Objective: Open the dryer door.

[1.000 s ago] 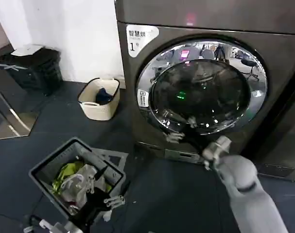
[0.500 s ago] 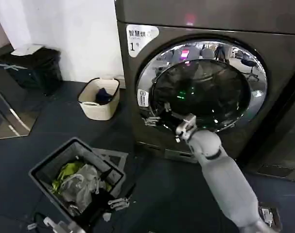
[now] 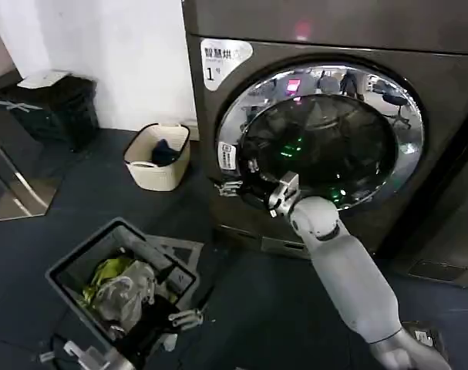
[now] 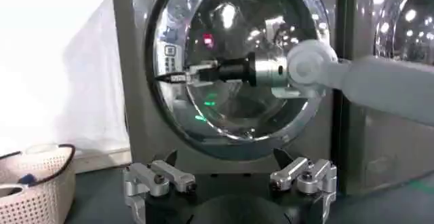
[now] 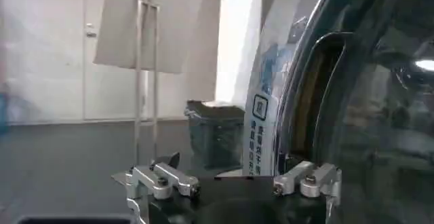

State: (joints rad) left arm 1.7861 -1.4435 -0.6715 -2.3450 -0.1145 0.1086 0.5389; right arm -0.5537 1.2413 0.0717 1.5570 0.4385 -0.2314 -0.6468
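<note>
The right gripper has its fingers spread apart with nothing between them, their tips at the lower left edge of the dryer door, over the chrome ring. In the left wrist view the same gripper reaches across the glass from the right, pointing at the door's left rim. From the right wrist camera, the gripper's two fingers stand well apart, one finger close against the door's edge, where a dark recess opens in the ring. The grey arm runs back from the gripper down toward the lower right of the head view.

The door sits shut in the front of the dryer, below the white label marked "1".

The left gripper hangs low beside a grey bin of laundry on the dark floor, fingers open and empty; its own camera shows them spread wide, facing the dryer.

A cream basket stands by the dryer's left side.
</note>
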